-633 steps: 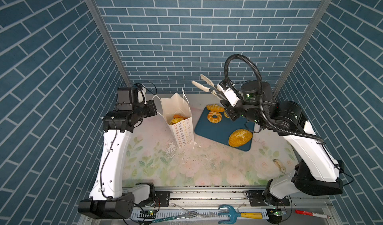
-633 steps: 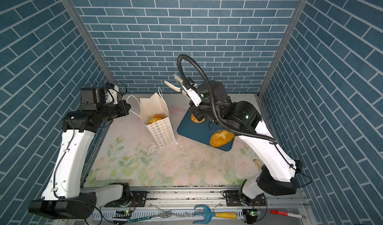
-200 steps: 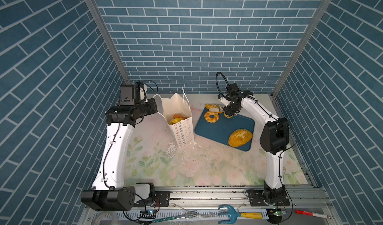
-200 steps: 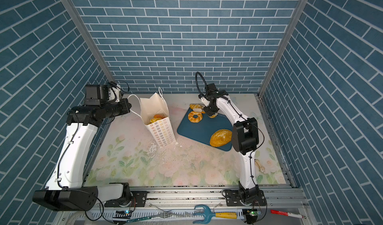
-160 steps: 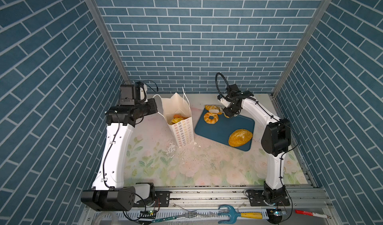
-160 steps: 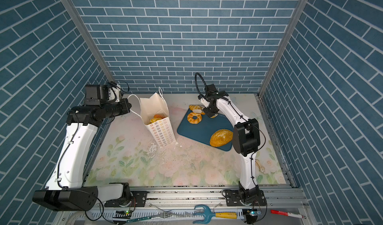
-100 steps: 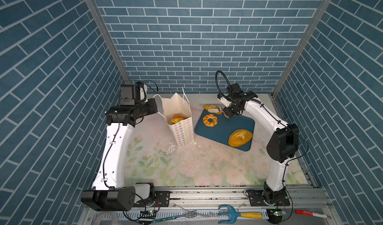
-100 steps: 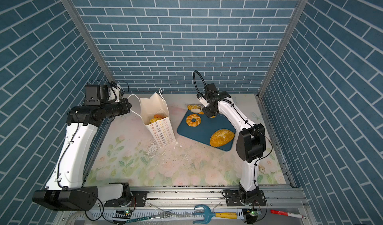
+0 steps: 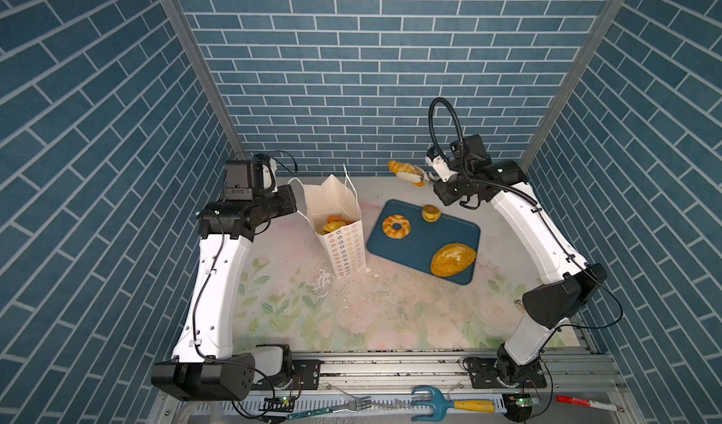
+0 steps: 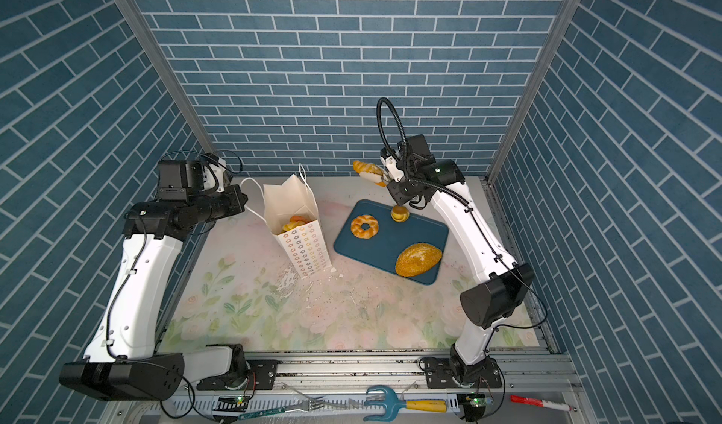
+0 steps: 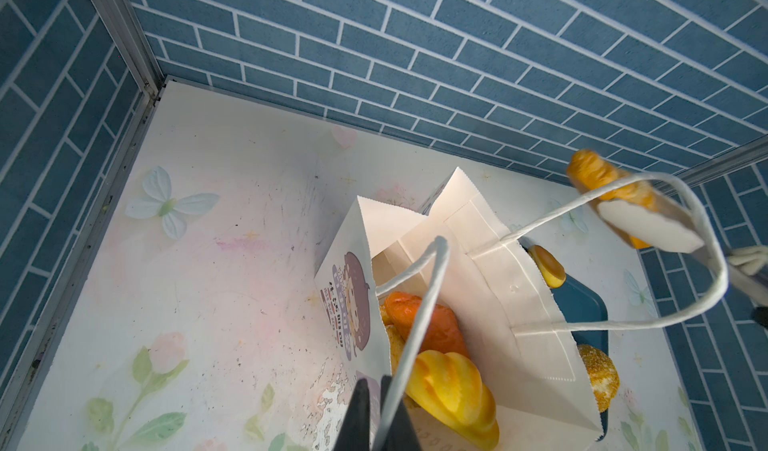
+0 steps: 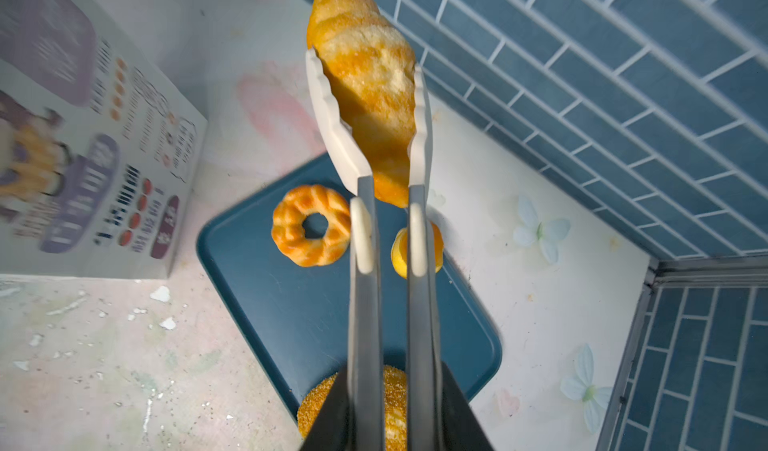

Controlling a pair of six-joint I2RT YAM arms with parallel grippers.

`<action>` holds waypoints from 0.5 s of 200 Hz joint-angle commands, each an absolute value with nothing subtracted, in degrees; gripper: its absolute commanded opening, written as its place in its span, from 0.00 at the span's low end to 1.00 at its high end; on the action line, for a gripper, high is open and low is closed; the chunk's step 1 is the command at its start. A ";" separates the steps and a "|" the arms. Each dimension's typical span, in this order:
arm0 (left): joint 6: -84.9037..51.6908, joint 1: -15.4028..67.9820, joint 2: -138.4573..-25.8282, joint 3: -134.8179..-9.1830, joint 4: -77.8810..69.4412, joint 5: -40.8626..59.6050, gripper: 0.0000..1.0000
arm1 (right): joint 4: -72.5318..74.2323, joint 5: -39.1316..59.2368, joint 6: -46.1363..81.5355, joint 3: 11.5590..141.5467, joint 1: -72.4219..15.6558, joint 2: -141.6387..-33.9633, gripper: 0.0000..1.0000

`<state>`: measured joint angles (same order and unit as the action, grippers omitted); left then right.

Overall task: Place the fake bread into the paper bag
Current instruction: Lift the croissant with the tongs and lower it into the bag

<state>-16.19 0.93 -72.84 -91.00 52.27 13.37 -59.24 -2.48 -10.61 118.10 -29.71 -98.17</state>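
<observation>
Near the back wall (image 9: 351,89), raised beyond the far edge of the tray (image 9: 414,242), the right gripper (image 9: 407,175) clamps a croissant-shaped bread piece (image 12: 374,95); the left gripper (image 11: 376,411) pinches the handle (image 11: 419,316) of the paper bag (image 9: 344,246).

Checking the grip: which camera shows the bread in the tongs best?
Right wrist view: the bread is at its top middle, pinched between the tongs. Both top views show it tiny; left wrist, crossed by the bag's handle.

White paper bag (image 9: 345,246) bears coloured flower outlines; tray (image 9: 422,242) dark blue, fake bread (image 9: 453,260) golden-orange.
</observation>
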 commanded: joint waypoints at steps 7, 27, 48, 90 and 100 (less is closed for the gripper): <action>-17.65 0.79 -71.51 -89.32 50.63 14.06 0.10 | -61.66 1.81 -6.06 127.06 -34.02 -93.05 0.21; -18.08 0.79 -71.12 -89.16 50.32 13.98 0.10 | -63.32 3.29 -4.99 132.66 -38.12 -93.53 0.22; -18.88 0.79 -70.81 -89.08 49.86 14.24 0.10 | -63.36 2.54 -6.14 134.79 -42.57 -93.45 0.22; -19.86 0.97 -69.66 -87.83 48.98 13.71 0.10 | -63.88 7.55 -2.44 137.83 -47.48 -94.73 0.22; -20.09 0.97 -69.41 -87.50 48.76 14.00 0.10 | -63.64 8.26 -1.23 137.51 -48.31 -95.03 0.22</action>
